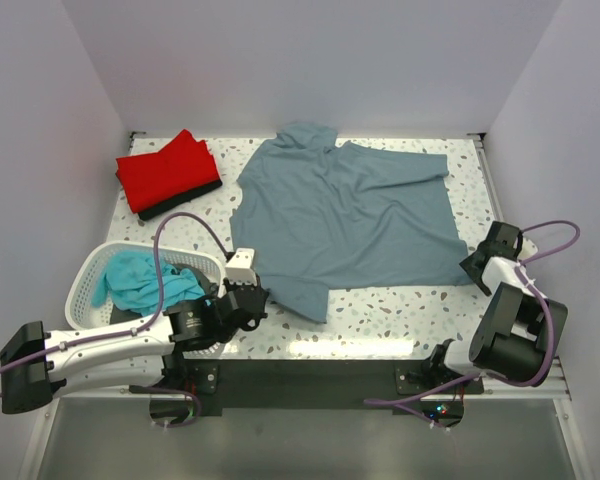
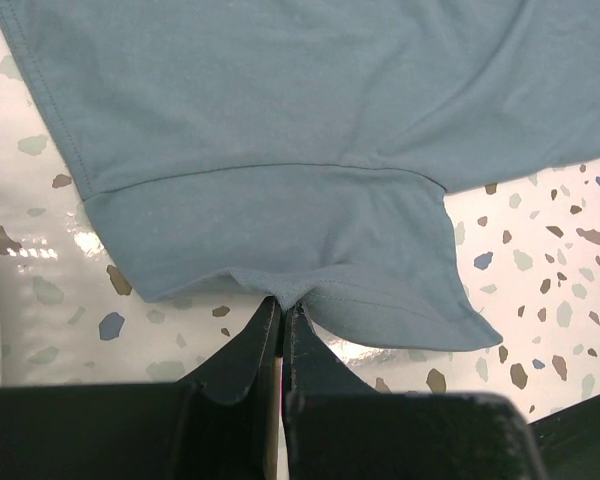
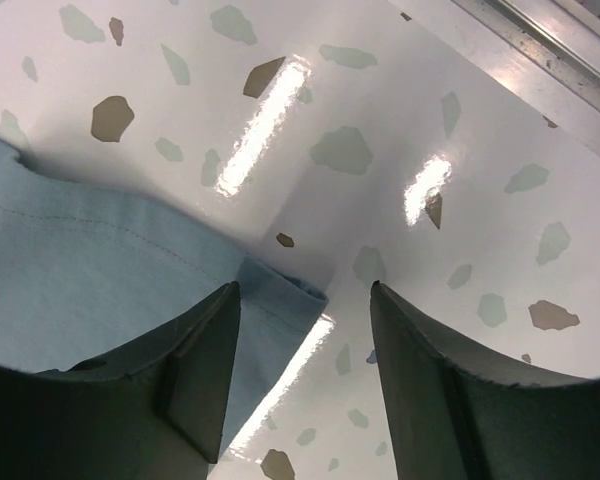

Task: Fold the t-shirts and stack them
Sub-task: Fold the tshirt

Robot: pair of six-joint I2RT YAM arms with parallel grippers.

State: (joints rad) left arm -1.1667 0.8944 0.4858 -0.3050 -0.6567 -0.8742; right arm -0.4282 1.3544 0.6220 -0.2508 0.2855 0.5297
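Your top view looks down from behind onto the table [image 1: 380, 303]; each wrist view sits close over a shirt [image 1: 350, 215] edge, shared overhead.

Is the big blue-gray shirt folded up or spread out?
Spread out. The blue-gray shirt lies open and wrinkled across the table; the red shirt is the folded one.

White speckled table [image 1: 380, 305], pale lilac walls [image 1: 310, 60] on 3 sides, glossy light reflections [image 1: 350, 347] near front edge
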